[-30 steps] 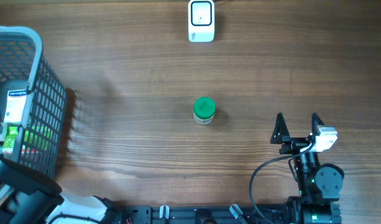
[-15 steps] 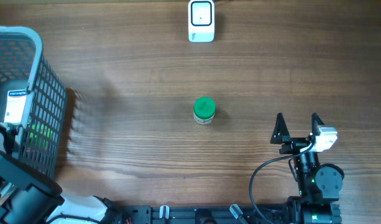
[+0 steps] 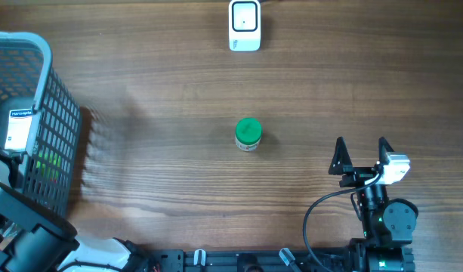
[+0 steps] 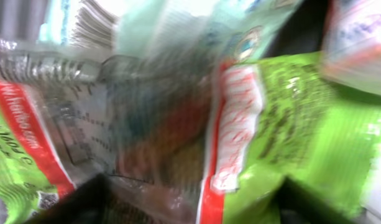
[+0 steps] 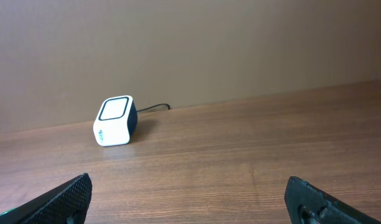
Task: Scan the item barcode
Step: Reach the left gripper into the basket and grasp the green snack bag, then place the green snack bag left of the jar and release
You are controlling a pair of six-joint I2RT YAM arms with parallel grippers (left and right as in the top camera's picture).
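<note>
My left gripper (image 4: 190, 208) inside basket (image 3: 61, 128), green packets (image 4: 283, 124) just under it, cannot tell if clenched, my right gripper (image 5: 190, 199) spread wide, empty, scanner (image 5: 115, 120) ahead-left.

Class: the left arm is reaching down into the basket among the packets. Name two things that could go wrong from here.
1. The packets overlap tightly in the basket, so the left gripper may pinch two at once, or only loose film.
2. The jar stands in the open mid-table; a packet swung toward the scanner could knock it over.
</note>
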